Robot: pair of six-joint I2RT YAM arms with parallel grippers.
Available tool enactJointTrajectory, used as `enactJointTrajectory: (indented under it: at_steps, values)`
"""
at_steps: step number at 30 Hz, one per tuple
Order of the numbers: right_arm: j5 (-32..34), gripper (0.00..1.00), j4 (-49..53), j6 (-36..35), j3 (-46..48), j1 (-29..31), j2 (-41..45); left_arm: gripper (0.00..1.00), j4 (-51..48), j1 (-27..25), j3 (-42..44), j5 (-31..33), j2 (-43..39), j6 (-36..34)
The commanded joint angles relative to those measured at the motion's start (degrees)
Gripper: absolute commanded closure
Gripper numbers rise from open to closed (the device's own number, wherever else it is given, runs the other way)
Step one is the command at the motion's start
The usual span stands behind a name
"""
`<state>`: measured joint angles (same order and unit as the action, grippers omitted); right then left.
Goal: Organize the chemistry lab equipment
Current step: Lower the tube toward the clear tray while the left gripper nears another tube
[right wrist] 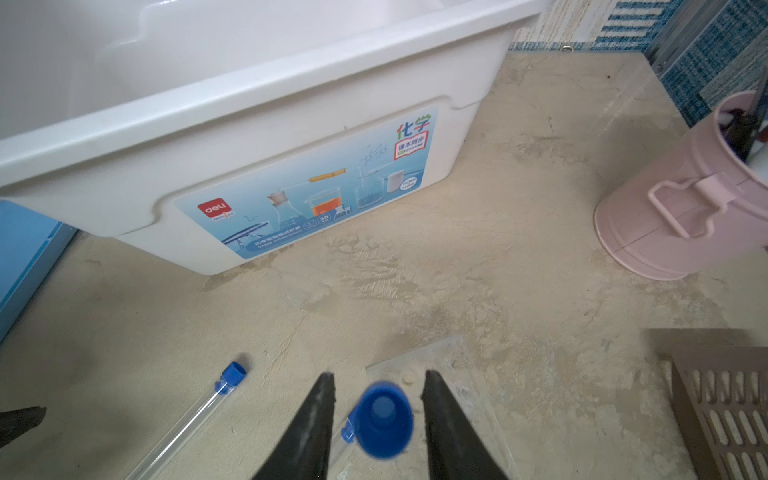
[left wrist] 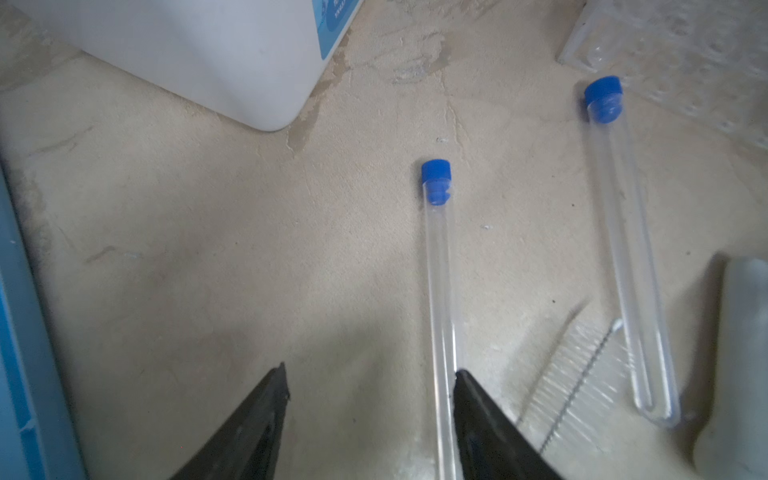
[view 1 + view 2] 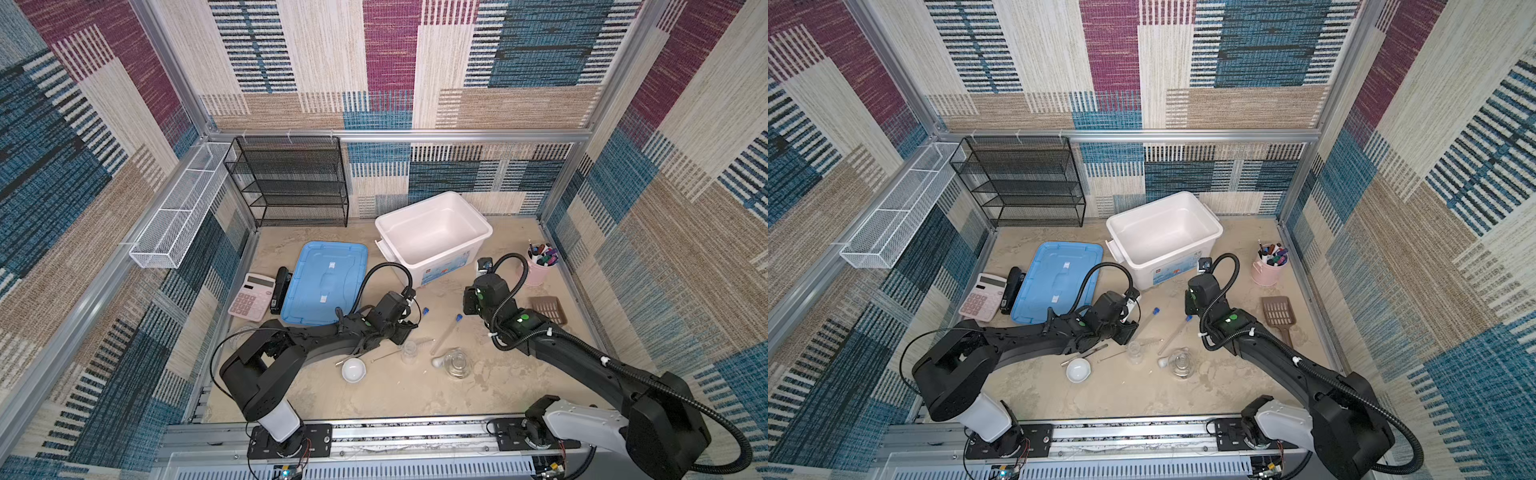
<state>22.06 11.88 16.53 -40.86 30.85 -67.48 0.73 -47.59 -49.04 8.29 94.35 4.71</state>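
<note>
Left gripper (image 2: 370, 370) jaws are seen spread with a capped test tube (image 2: 438, 270) lying on the counter (image 2: 208, 249) just inside one jaw; right gripper (image 1: 379, 374) jaws are parted around a second tube (image 1: 382, 419) at its blue cap, ungripped.

Rough, matt, mottled beige tabletop (image 1: 478, 291), bearing clear, glossy, smooth test tubes (image 2: 439, 291) stoppered with matt blue plastic caps (image 2: 436, 176). At 12 o'clock from the tubes, smooth, softly glossy white plastic box (image 1: 291, 91) with a shiny printed label (image 1: 307, 187); at 10 o'clock, smooth blue plastic lid (image 3: 324, 286); at 2 o'clock, matt pink bucket (image 1: 665, 208), seemingly painted metal. At 7 o'clock, glossy white ceramic dish (image 3: 353, 370); at 6 o'clock, clear glass beaker (image 3: 409, 352) and flask (image 3: 456, 361); at 3 o'clock, matt brown slotted plastic scoop (image 1: 723, 411).
</note>
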Motion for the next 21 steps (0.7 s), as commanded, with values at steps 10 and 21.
enactJointTrajectory:
  at_steps: [10,21]
  values:
    - [-1.1,0.4,-0.2,0.6,-0.7,0.1,0.7,0.39,-3.1,0.1,-3.4,-5.0,3.8,0.3]
    - [-2.4,0.34,-1.8,0.7,0.3,0.0,2.2,0.43,-4.0,0.1,-4.5,-5.0,5.5,0.2]
